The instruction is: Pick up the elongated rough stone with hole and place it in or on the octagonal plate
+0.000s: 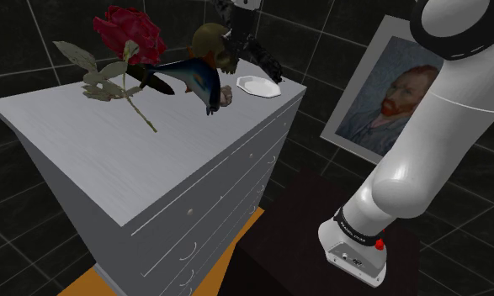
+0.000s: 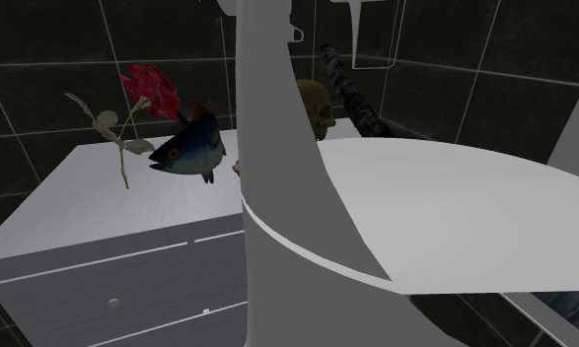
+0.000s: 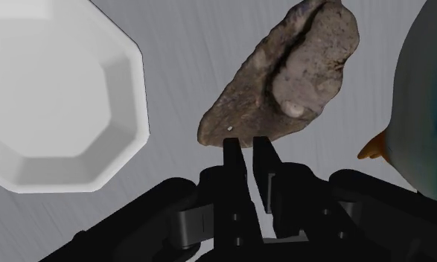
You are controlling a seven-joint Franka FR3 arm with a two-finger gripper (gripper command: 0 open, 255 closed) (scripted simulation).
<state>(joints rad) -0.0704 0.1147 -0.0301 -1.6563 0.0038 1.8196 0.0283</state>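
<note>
Fingers (image 3: 234,160) of the end effector (image 3: 248,143) stand almost pressed together, with a slim slit between them, empty above the near tip of the stone (image 3: 284,74). The stone is long and rough, brown-grey, with a deep groove along its length, a pale knob beside the groove and a tiny hole close to the near end. It stretches away from the end effector over the grey tabletop (image 3: 179,45). A white octagonal plate (image 3: 127,82) lies near one side of the stone, apart from it, and a blue fish (image 3: 425,89) with an orange tip sits on the other side. In the shoulder view a skull (image 1: 209,42) and a red rose (image 1: 131,34) stand further back.
</note>
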